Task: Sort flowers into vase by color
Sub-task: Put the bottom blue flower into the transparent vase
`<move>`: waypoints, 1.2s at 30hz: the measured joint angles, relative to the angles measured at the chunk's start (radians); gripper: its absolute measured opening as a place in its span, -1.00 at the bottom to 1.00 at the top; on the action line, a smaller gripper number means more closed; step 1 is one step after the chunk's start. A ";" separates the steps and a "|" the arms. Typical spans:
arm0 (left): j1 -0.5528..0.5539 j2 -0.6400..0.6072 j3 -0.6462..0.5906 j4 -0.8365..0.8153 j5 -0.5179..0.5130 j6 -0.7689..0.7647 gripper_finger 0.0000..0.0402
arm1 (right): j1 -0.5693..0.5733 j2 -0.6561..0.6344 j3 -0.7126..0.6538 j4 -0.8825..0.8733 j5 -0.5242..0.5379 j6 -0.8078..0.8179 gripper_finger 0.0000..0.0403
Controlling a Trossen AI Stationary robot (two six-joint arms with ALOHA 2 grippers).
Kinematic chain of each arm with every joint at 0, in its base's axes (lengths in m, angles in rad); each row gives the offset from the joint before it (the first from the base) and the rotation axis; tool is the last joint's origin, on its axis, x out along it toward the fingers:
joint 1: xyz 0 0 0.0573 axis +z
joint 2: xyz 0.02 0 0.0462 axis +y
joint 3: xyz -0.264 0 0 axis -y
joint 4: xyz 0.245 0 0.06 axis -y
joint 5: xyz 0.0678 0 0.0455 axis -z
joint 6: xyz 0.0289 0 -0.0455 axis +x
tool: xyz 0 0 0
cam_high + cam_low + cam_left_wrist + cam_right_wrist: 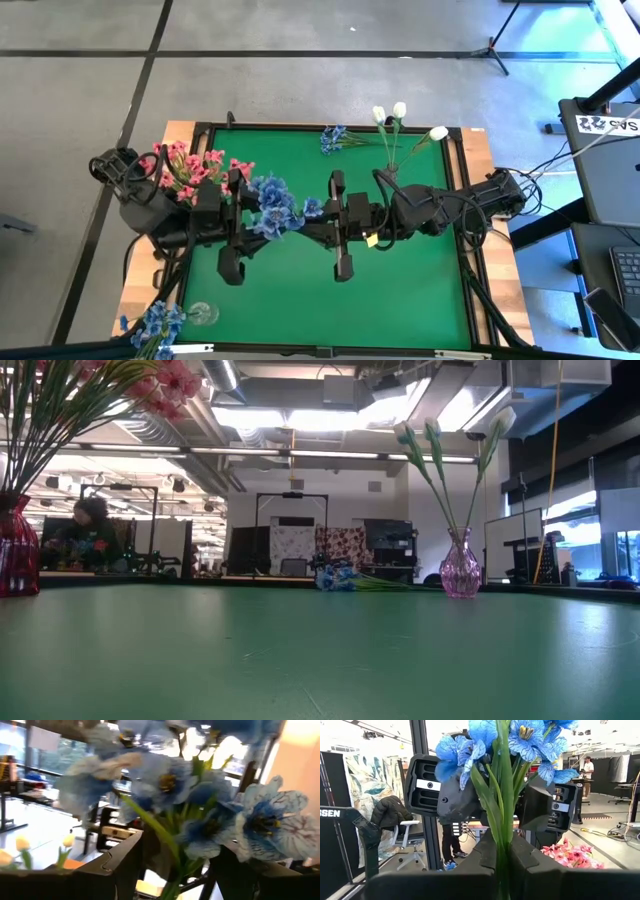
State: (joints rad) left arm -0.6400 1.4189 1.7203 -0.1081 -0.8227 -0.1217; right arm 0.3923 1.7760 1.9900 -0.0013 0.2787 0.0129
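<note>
High above the middle of the green table, my right gripper is shut on a blue flower sprig. Its blossoms stand above the fingers. My left gripper faces it from the left and is open. One left finger stands on each side of the sprig's stems, and I cannot tell whether they touch. Pink flowers stand in a red vase at the left. White buds stand in a pink glass vase at the far right. My right gripper pinches the sprig's bunched green stems between its two fingers, below the blossoms. The fingers come in level from the table's right side and lie across the stems. The sprig stands roughly upright and clear of the table. The fingers hide its lower end.
A second blue sprig lies on the table near its far edge, left of the pink vase. More blue flowers stand by a clear glass vase at the near left corner. A raised frame runs round the table.
</note>
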 joint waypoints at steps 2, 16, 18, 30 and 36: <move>0.004 0.000 0.000 0.000 0.026 -0.003 0.07 | 0.000 0.000 0.000 0.000 0.000 0.007 -0.91; 0.054 0.005 0.000 -0.011 0.118 -0.026 0.07 | 0.000 0.000 0.001 0.024 -0.027 0.021 -0.79; 0.071 0.010 0.001 -0.010 0.119 -0.031 0.07 | 0.000 0.000 0.001 0.018 -0.019 0.036 -0.75; 0.083 0.034 0.002 -0.008 0.103 -0.025 -0.72 | 0.000 0.000 0.000 -0.021 0.051 0.043 -0.36; 0.051 0.010 -0.001 -0.026 0.108 0.001 -0.93 | 0.002 -0.011 0.000 -0.089 0.044 0.074 -0.11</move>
State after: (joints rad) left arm -0.5888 1.4285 1.7195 -0.1342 -0.7145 -0.1203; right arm 0.3945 1.7645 1.9903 -0.0902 0.3227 0.0866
